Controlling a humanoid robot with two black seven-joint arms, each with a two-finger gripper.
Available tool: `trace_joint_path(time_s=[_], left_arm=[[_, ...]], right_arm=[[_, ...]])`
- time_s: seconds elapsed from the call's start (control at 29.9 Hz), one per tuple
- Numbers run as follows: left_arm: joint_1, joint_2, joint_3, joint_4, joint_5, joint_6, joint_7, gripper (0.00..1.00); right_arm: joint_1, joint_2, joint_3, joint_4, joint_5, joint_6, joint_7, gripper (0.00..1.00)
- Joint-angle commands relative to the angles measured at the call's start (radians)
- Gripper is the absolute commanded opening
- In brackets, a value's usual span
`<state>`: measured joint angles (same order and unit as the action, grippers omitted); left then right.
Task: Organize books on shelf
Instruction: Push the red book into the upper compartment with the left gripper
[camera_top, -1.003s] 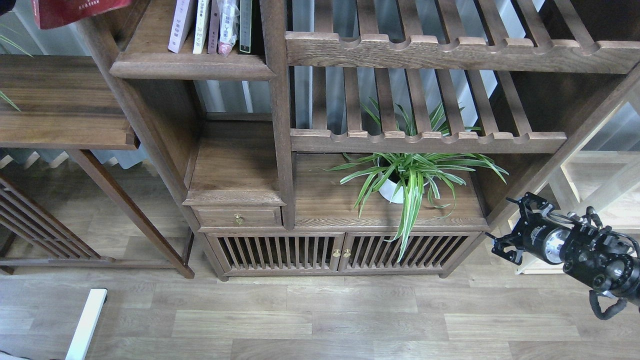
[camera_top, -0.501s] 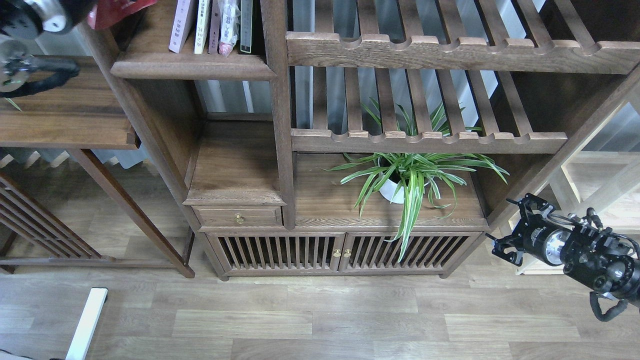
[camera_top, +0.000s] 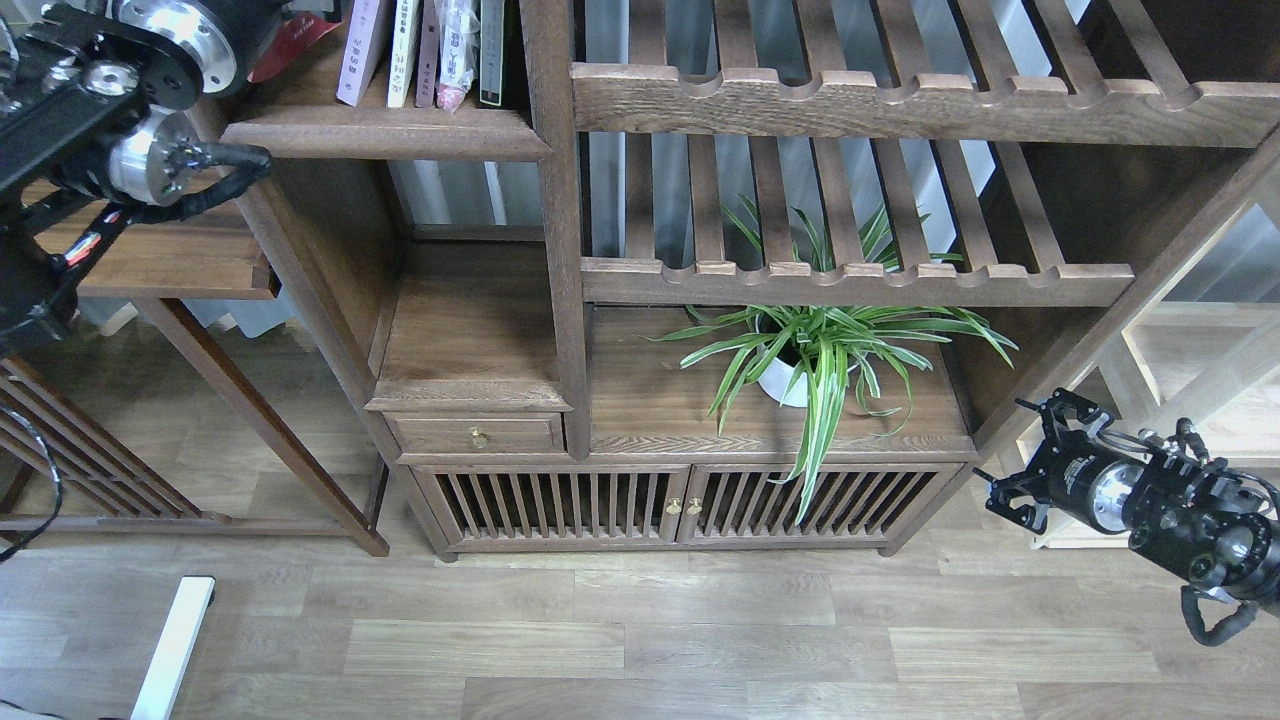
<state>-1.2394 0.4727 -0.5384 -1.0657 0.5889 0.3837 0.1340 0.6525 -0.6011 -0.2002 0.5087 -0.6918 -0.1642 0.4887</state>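
The shelf (camera_top: 385, 135), a narrow dark-brown compartment with a rounded front lip, is at the top left. Standing in it are a pale lavender book (camera_top: 360, 50) and a thin white-edged book (camera_top: 403, 50), then a plastic-wrapped pink item (camera_top: 455, 55) and a dark volume (camera_top: 490, 50). My left gripper (camera_top: 285, 20) is at the shelf's left end, mostly cut off by the top edge. It is shut on the red book (camera_top: 292, 48), of which only a corner shows just left of the lavender book. My right gripper (camera_top: 1015, 455) hangs open and empty at the lower right.
A potted spider plant (camera_top: 810, 355) stands on the lower board right of centre. Slatted racks (camera_top: 850, 105) fill the right side. A wooden side table (camera_top: 170, 260) sits under my left arm. A small drawer (camera_top: 478, 435) and slatted cabinet doors (camera_top: 680, 505) are below.
My left arm has swung rightward into view, bringing the red book from above the side table to the shelf's left end. The right arm has barely moved.
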Motion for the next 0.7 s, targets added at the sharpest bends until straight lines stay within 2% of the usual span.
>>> trace_joint_path(time_s=[0.0, 0.4, 0.67], left_arm=[[-0.005, -0.002, 0.023, 0.021, 0.008, 0.014, -0.002, 0.00], [-0.009, -0.072, 0.025, 0.124, 0.011, 0.060, -0.027, 0.00], [-0.022, -0.132, 0.020, 0.182, 0.009, 0.058, -0.040, 0.00]], right_arm=[[-0.008, 0.006, 0.001, 0.001, 0.000, -0.001, 0.000, 0.96], [-0.008, 0.017, 0.002, 0.001, 0.000, -0.003, 0.000, 0.96], [-0.010, 0.015, 0.002, 0.002, 0.000, -0.003, 0.000, 0.96]])
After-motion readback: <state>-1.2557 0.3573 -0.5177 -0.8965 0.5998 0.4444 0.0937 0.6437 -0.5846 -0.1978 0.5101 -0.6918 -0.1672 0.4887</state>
